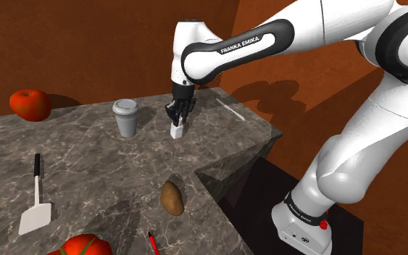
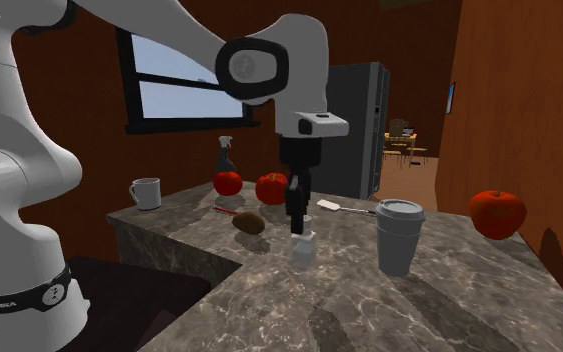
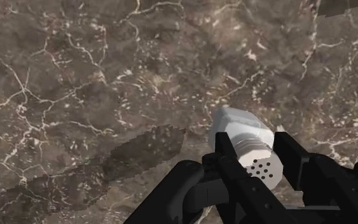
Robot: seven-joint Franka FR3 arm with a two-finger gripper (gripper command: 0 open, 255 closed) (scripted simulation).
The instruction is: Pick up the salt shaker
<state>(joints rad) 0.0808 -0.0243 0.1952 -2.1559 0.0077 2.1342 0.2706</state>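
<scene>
Here, the black gripper [image 3: 255, 149] is clamped on the salt shaker [image 3: 238, 126]. Its 2 fingers [image 3: 229, 159] press against the white shaker's perforated cap from either side, above the dark veined marble counter [image 3: 75, 76]. The shaker stands upright under the hand, and whether its base touches the stone cannot be told.

In the shoulder view the gripper [image 1: 178, 124] points straight down near the middle of the counter's [image 1: 86, 156] far half. The salt shaker [image 1: 177, 132] is just beside a grey lidded cup [image 1: 127, 117], on the cup's right and apart from it. A red fruit [image 1: 30, 104] sits at the far left corner. A white spatula [image 1: 34, 208] with a black handle lies near the left edge. A brown potato [image 1: 171, 198] lies nearer the camera, well apart from the shaker.

In the second exterior view the gripper [image 2: 299, 228] holds the salt shaker [image 2: 302, 248] between the potato [image 2: 250, 222] on the left and the cup [image 2: 398, 236] on the right. A white mug [image 2: 146, 192] stands at the counter's [image 2: 449, 300] far left end
</scene>
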